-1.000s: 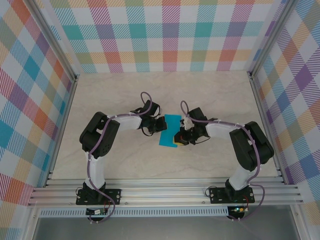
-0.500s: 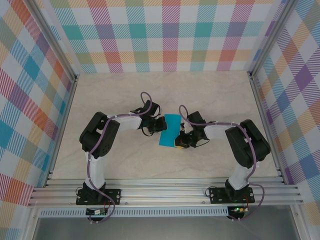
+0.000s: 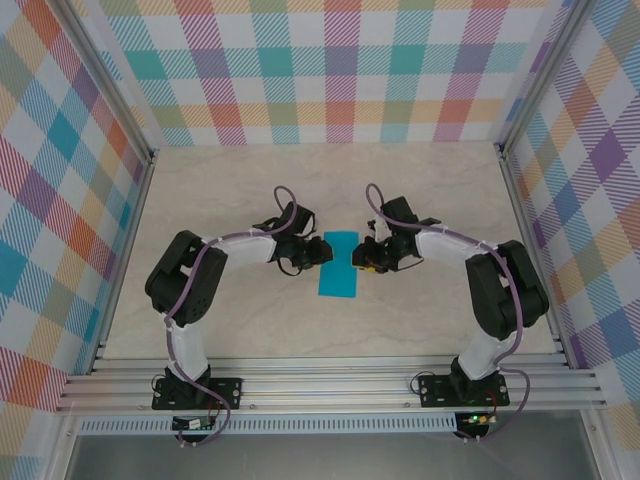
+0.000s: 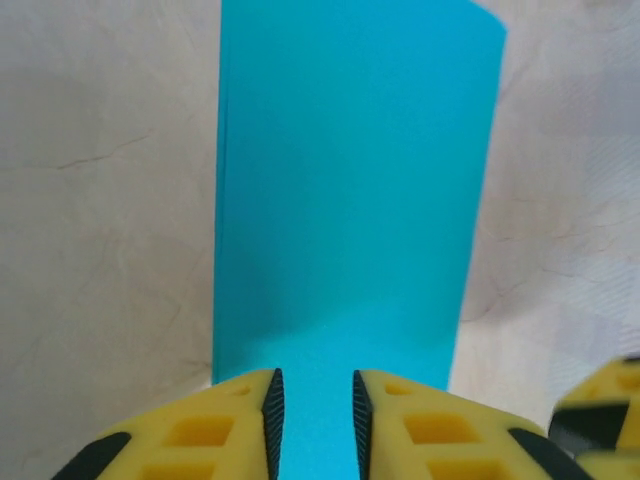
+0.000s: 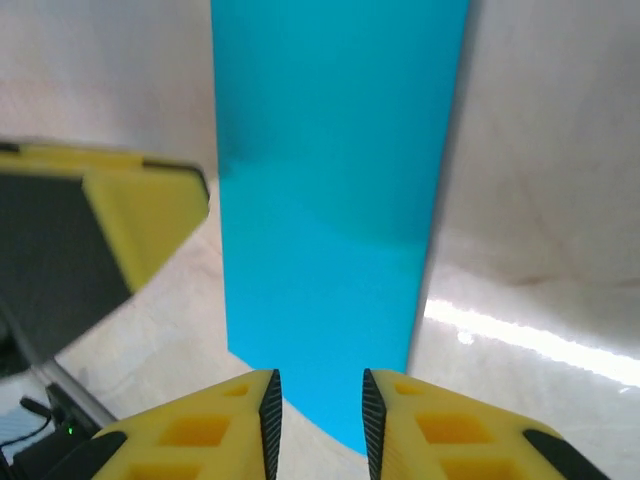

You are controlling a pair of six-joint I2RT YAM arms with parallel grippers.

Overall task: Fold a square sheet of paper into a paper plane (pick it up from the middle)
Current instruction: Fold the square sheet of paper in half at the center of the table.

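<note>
Barely parted and empty at left gripper and right gripper, flanking smooth oblong-folded square sheet of paper on marbled table.

No text, label, brand, number or sign can be read in any of the views.
</note>
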